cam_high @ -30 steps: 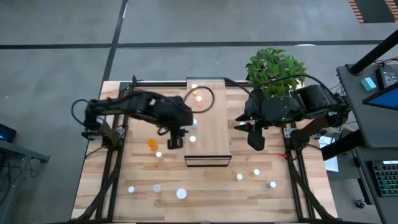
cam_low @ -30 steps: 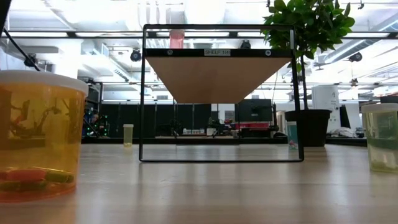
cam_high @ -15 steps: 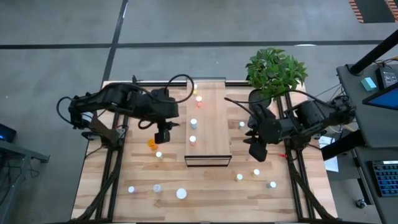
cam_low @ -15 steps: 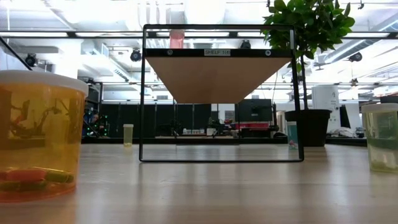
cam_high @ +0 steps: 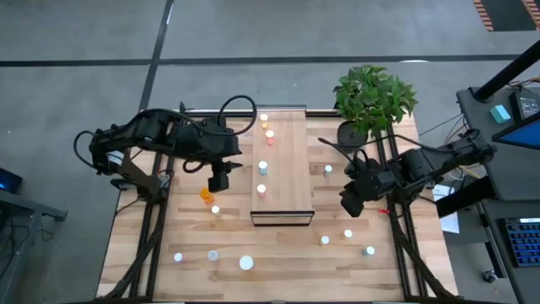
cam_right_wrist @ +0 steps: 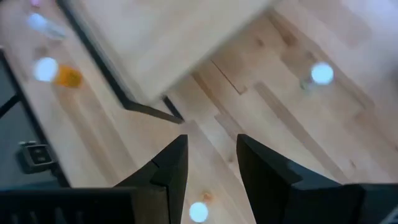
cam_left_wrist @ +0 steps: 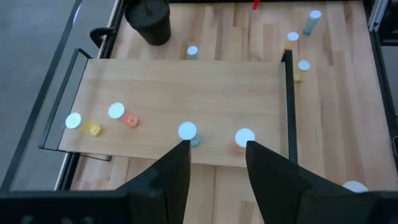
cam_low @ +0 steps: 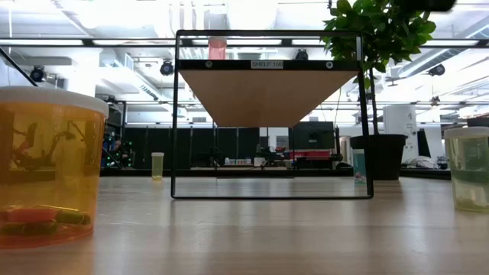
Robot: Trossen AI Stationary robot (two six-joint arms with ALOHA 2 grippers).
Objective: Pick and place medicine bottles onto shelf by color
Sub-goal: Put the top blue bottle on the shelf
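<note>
The shelf (cam_high: 283, 169) stands mid-table, its dark frame ends on the tabletop. Several small white-capped medicine bottles stand upright on it: two near its far end (cam_high: 268, 128), a pale blue one (cam_left_wrist: 187, 131) and a pink one (cam_left_wrist: 244, 138) nearer. More bottles stand on the table: an orange one (cam_high: 206, 196) left of the shelf, others near the front (cam_high: 245, 263) and at the right (cam_high: 348, 234). My left gripper (cam_high: 219, 181) hovers open beside the shelf's left edge. My right gripper (cam_high: 350, 205) hovers open right of the shelf. Neither has anything between its fingers.
A potted green plant (cam_high: 371, 97) stands at the far right corner. In the low view a big orange bottle (cam_low: 46, 164) and a pale one (cam_low: 467, 168) stand close to the near edge. Bare planks lie between the shelf and the front bottles.
My left gripper has drawn back from over the shelf toward the table's left edge, rising a little. My right gripper has sunk toward the table right of the shelf, drifting slightly toward the near edge, and has rolled about its own axis. Both stayed open and empty.
</note>
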